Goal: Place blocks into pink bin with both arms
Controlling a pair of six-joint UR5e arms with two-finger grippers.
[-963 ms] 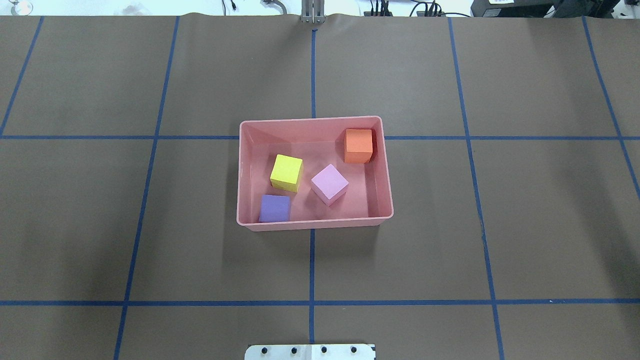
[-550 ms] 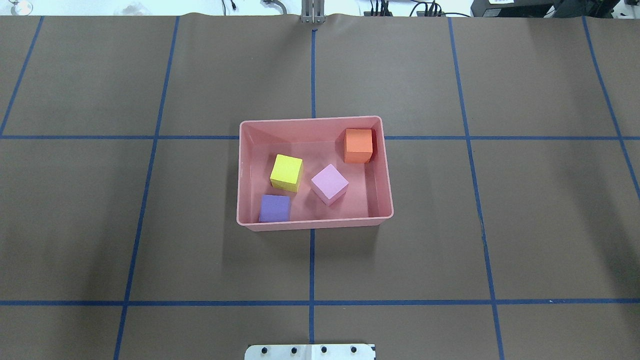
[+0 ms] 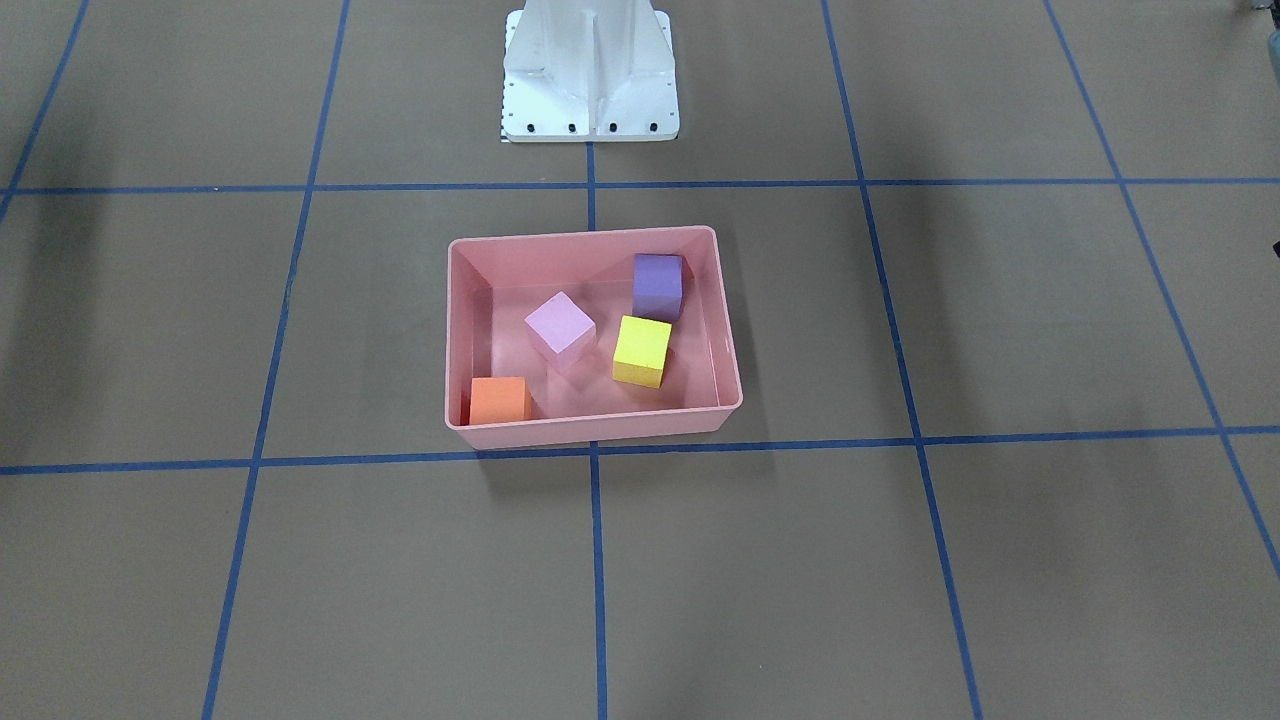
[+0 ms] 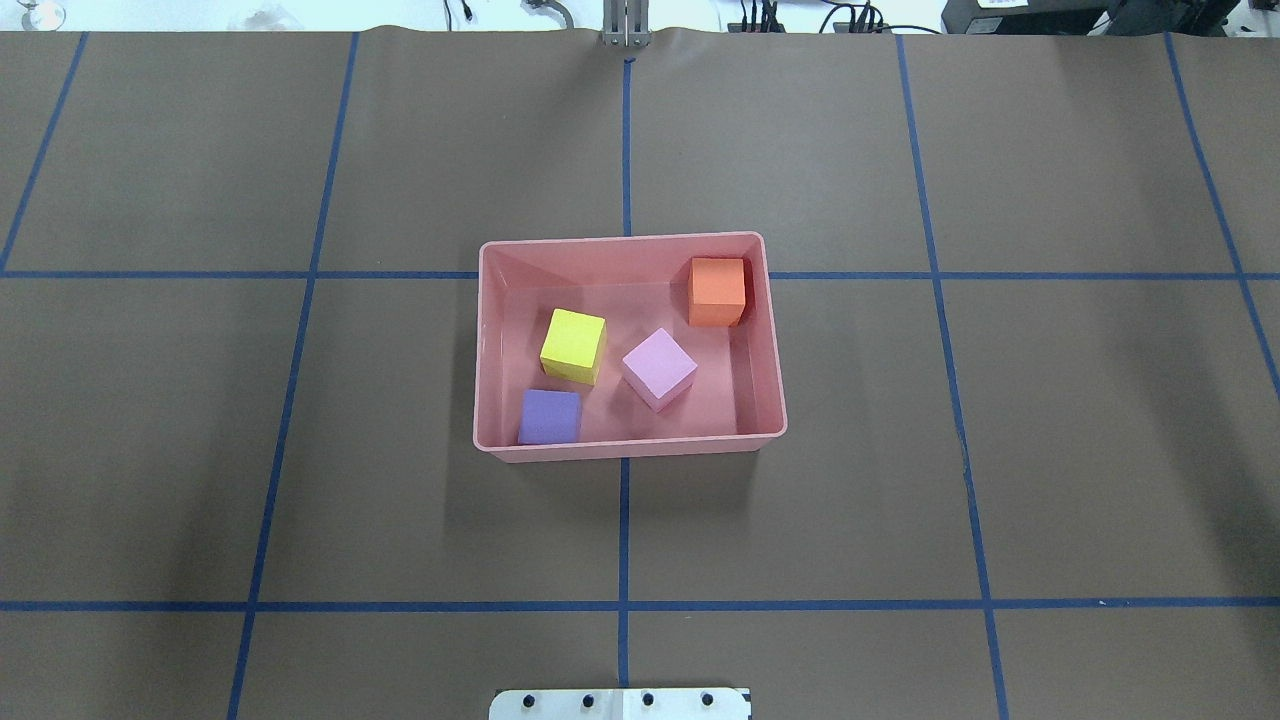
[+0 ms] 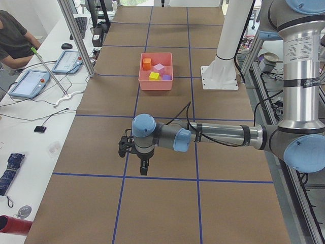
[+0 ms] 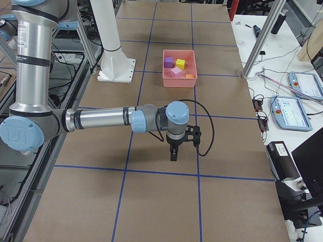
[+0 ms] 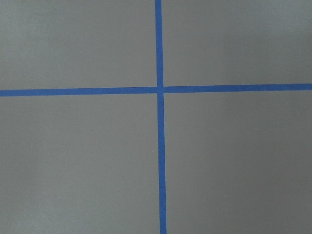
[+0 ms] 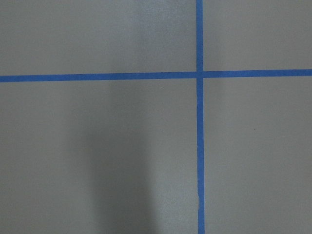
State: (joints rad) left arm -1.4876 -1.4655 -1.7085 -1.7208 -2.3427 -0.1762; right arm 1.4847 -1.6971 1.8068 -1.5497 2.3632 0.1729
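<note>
Left gripper [image 5: 143,165] and right gripper [image 6: 173,154] hang over the bare counter [image 4: 300,450] toward its ends; whether their jaws are apart or together, can't tell. The pink bin [image 4: 620,240] sits midway between the ends, holding the yellow block [image 4: 573,343], purple block [image 4: 549,415], lilac block [image 4: 659,367] and orange block [image 4: 717,290].

A: How many blocks?
B: Four. One pink block [image 4: 659,368], one orange block [image 4: 717,290], one yellow block [image 4: 573,344], one purple block [image 4: 549,416].
A: Bins?
B: One bin [image 4: 628,449].
A: Arms?
B: Two, the left arm [image 5: 223,135] and the right arm [image 6: 101,119]. Each has one gripper, so two in all: the left gripper [image 5: 144,169] and the right gripper [image 6: 173,155].
A: Anything else to tally?
B: One white base [image 3: 590,70]. Two tablets, a near tablet [image 5: 29,83] and a far tablet [image 5: 71,62]. And one person [image 5: 12,38].
</note>
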